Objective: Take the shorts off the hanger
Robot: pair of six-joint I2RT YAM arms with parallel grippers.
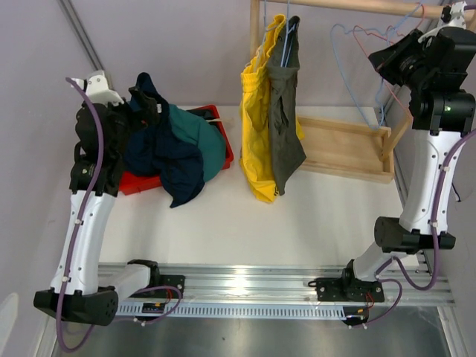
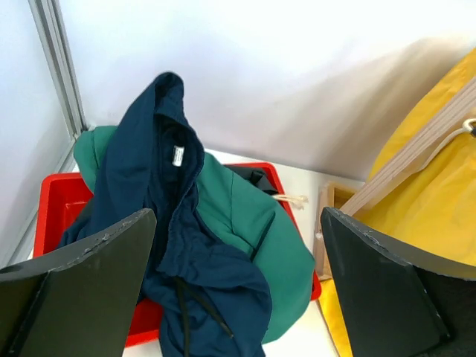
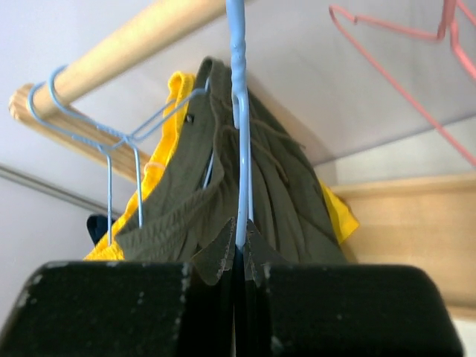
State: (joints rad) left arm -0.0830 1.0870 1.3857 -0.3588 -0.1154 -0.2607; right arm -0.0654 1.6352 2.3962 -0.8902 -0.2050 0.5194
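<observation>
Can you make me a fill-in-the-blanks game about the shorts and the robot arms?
The navy fabric shorts and the teal green fabric shorts lie piled in the ____ plastic bin.
The bright yellow fabric shorts and the olive-grey fabric shorts hang under the ____ rod.
The right gripper is shut on a thin light ____ wire hanger.
The left gripper is ____ above the bin.
Missing words: red; wooden; blue; open.

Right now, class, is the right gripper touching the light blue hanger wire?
Touching. The right wrist view shows the right gripper shut on the blue hanger wire.
</observation>
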